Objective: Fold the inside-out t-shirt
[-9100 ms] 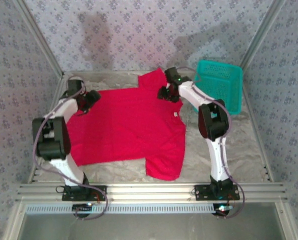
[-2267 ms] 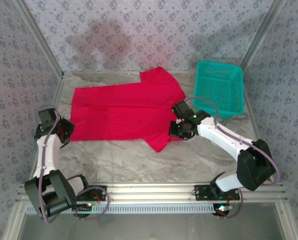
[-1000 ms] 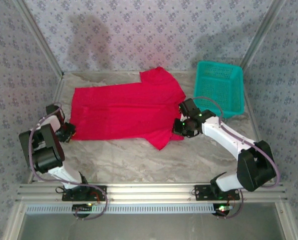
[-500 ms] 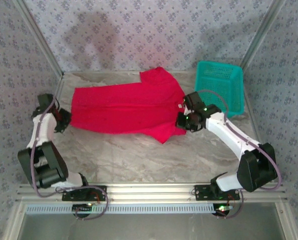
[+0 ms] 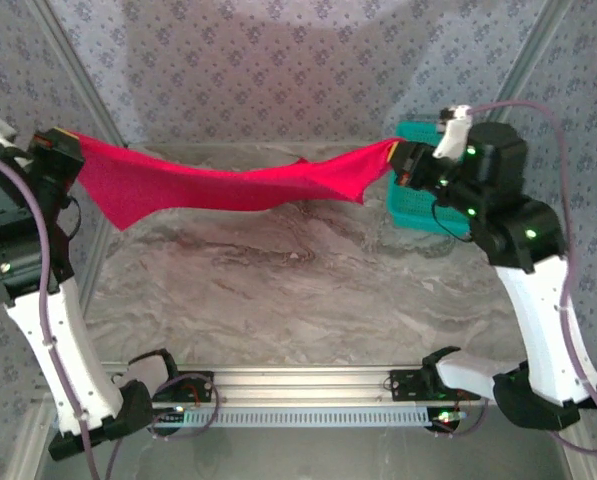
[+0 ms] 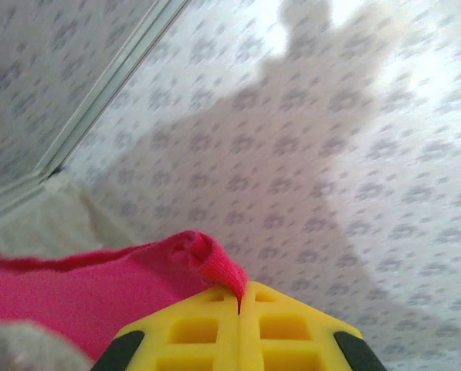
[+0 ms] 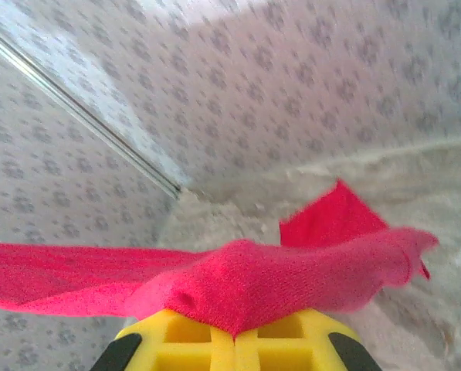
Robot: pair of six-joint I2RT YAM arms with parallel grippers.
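Observation:
The inside-out t-shirt [image 5: 228,185], bright red cloth, hangs in the air, stretched like a band between the two raised arms high above the table. My left gripper [image 5: 70,150] is shut on its left end at the far left; in the left wrist view a roll of red cloth [image 6: 207,259] is pinched between the yellow fingers [image 6: 191,328]. My right gripper [image 5: 400,160] is shut on the right end; in the right wrist view the red shirt [image 7: 292,282] drapes over the closed yellow fingers [image 7: 191,332].
A teal mesh basket [image 5: 418,205] stands at the back right, partly behind the right arm. The crinkled grey table cover [image 5: 298,290] lies under the shirt. Patterned walls [image 5: 278,70] and metal corner posts [image 5: 523,60] close in the back and sides.
Both arms have swung up and apart, lifting the shirt off the table. It lay on the table a second ago and now hangs stretched between the two grippers.

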